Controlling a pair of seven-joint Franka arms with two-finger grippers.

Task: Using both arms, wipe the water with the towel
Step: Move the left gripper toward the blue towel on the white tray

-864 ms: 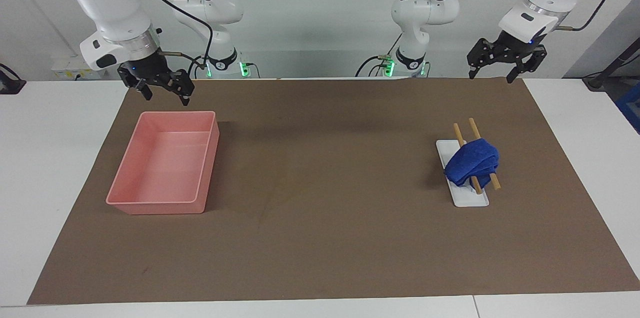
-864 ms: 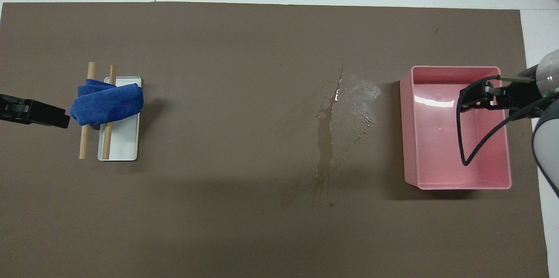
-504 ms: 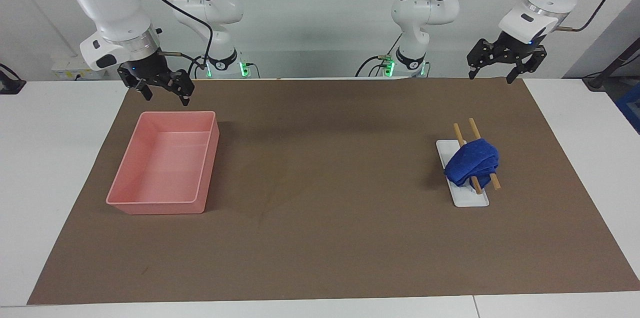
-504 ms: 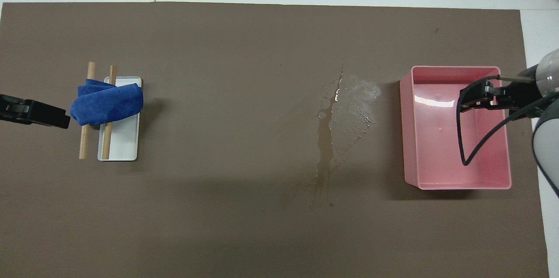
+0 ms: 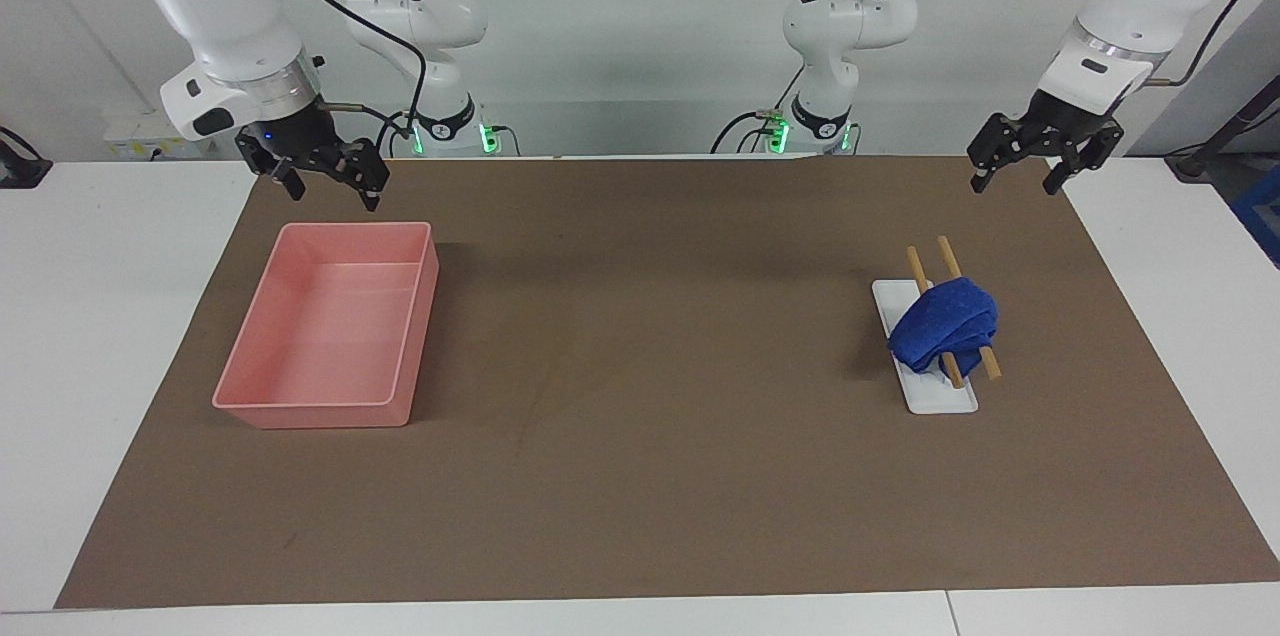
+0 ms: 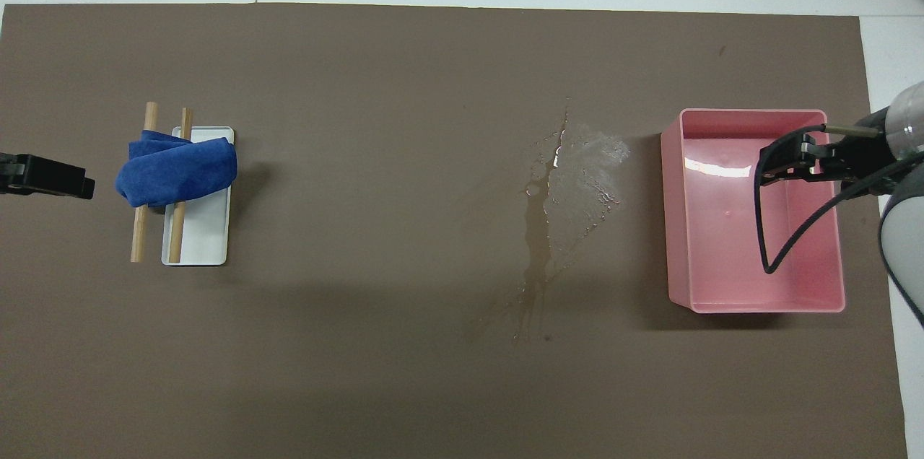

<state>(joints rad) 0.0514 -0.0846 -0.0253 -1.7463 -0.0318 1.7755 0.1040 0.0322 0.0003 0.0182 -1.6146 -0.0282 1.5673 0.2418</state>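
A brown mat (image 5: 640, 476) covers most of the bench (image 5: 100, 336). At centre-left of the facing view sits a pink tray (image 5: 262, 404), with the right hand (image 5: 325, 186) spread wide and empty just above it. At right, the blue towel (image 5: 945, 324) lies over two wooden sticks (image 5: 914, 266) on a white dish (image 5: 940, 401). The left hand (image 5: 1015, 178), upper right, gapes empty. Water (image 6: 559, 185) glistens mid-mat in the overhead view.
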